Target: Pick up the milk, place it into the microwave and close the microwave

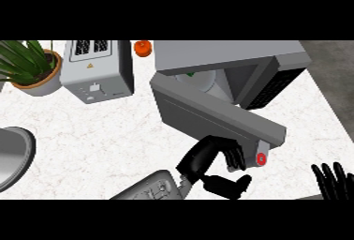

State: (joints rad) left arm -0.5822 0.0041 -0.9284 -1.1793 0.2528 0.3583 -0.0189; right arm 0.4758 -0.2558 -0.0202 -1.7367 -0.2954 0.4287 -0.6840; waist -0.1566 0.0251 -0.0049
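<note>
The grey microwave (228, 56) stands at the back right of the counter. Its door (214, 115) hangs open, swung out towards the front. Inside the cavity a white thing with a green mark, likely the milk (197, 80), shows partly; the door and the roof hide the rest. My left hand (207, 157) is at the door's outer end, fingers lying against its face beside a red mark (261, 158), thumb below and apart from it. It holds nothing. My right hand (333, 180) rests open at the lower right edge, fingers up.
A grey toaster (97, 70) stands at the back left, with a potted plant (31, 65) beside it. A small orange object (142, 48) sits between the toaster and the microwave. A round grey vessel (10, 157) juts in from the left edge. The counter ends at the right (328, 112).
</note>
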